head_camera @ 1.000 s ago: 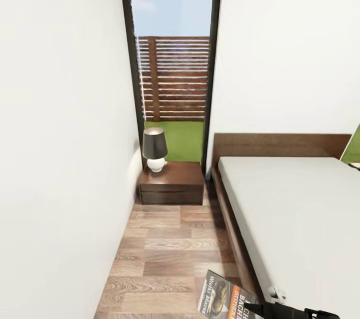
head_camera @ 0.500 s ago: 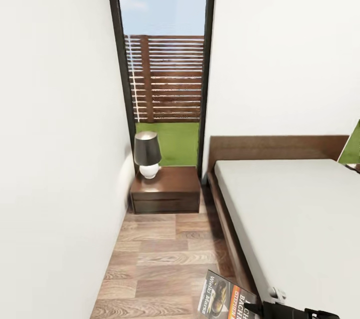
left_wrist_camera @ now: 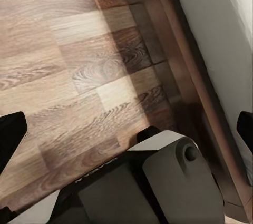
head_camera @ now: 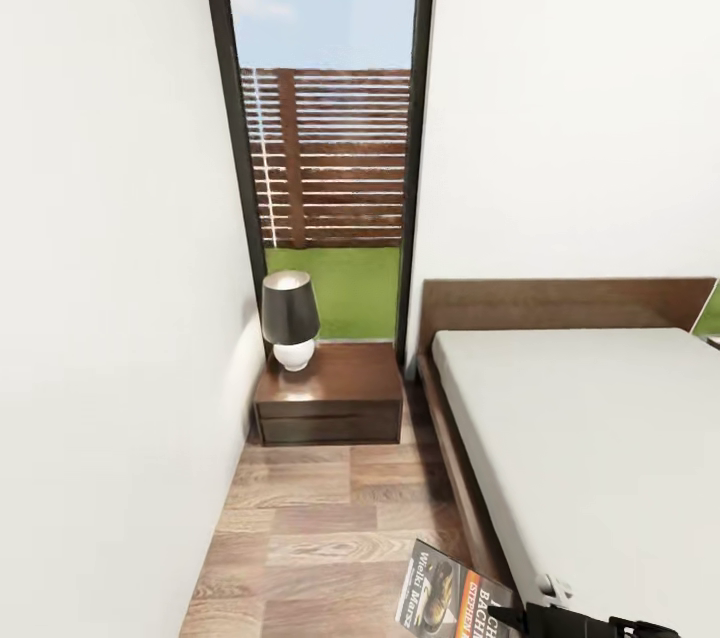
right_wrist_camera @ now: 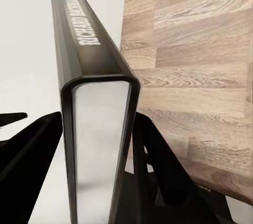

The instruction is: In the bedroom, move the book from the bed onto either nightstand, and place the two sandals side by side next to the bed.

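The right gripper point(right_wrist_camera: 100, 182) clamps the book point(right_wrist_camera: 95, 103) by its lower edge, over the floor point(head_camera: 310, 518) beside the bed point(head_camera: 600, 438). The left gripper point(left_wrist_camera: 126, 129) stands wide apart, empty. A bare floor strip runs between wall point(head_camera: 100, 318) and bed to the nightstand point(head_camera: 330, 403), which carries a lamp point(head_camera: 290, 318).

White walls point(head_camera: 110, 318) close in a narrow strip of wood-plank floor point(head_camera: 320, 528) that runs toward 12 o'clock. At its far end stands a tall dark-framed window point(head_camera: 325, 118), showing blue sky, a slatted brown fence point(head_camera: 330, 158) and green grass point(head_camera: 335, 288). A table lamp point(head_camera: 290, 320) with a dark shade and a round white base stands below the window at 11 o'clock. Daylight falls evenly, with a soft shadow along the floor at 1 o'clock.
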Controlling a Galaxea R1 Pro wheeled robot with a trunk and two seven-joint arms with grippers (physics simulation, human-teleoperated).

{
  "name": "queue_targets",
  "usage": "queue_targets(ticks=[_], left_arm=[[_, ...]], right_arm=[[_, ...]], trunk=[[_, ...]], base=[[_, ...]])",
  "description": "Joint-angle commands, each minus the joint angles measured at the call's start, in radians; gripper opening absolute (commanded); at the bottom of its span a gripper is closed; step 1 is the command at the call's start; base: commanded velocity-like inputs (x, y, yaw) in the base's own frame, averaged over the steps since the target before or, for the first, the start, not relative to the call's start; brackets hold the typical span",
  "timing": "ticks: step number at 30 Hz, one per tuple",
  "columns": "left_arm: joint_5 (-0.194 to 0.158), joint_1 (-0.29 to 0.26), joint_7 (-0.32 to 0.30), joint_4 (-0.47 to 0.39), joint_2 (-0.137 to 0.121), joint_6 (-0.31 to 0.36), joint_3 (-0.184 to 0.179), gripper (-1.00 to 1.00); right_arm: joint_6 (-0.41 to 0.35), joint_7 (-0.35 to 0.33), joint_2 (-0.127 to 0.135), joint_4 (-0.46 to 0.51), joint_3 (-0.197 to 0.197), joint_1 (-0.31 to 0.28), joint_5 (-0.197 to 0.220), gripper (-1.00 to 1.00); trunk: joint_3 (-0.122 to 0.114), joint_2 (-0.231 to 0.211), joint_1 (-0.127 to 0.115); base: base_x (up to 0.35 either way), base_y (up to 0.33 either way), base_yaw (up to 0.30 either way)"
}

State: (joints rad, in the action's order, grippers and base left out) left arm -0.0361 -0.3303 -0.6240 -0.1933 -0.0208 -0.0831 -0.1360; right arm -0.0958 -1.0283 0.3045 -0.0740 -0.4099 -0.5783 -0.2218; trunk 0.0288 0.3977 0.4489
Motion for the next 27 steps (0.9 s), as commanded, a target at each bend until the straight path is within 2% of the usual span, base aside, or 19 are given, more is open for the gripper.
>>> queue_targets(ticks=[1, 13, 27], left_arm=[[-0.004, -0.001, 0.0, 0.001, -0.001, -0.007, -0.008, 1.0], [-0.004, -0.001, 0.0, 0.0, -0.001, -0.007, -0.008, 1.0], [-0.003, -0.001, 0.0, 0.0, -0.001, -0.007, -0.008, 1.0]], right_arm=[[-0.01, -0.003, 0.0, -0.002, -0.012, -0.002, -0.004, -1.0], [-0.01, -0.003, 0.001, -0.004, -0.012, -0.002, -0.004, -1.0], [-0.01, -0.003, 0.001, -0.004, -0.012, -0.002, -0.004, -1.0]], trunk=[[0.002, 0.002, 0.001], [0.002, 0.002, 0.001], [0.002, 0.002, 0.001]], base=[[0.202, 0.0, 0.0], [0.06, 0.0, 0.0], [0.299, 0.0, 0.0]])
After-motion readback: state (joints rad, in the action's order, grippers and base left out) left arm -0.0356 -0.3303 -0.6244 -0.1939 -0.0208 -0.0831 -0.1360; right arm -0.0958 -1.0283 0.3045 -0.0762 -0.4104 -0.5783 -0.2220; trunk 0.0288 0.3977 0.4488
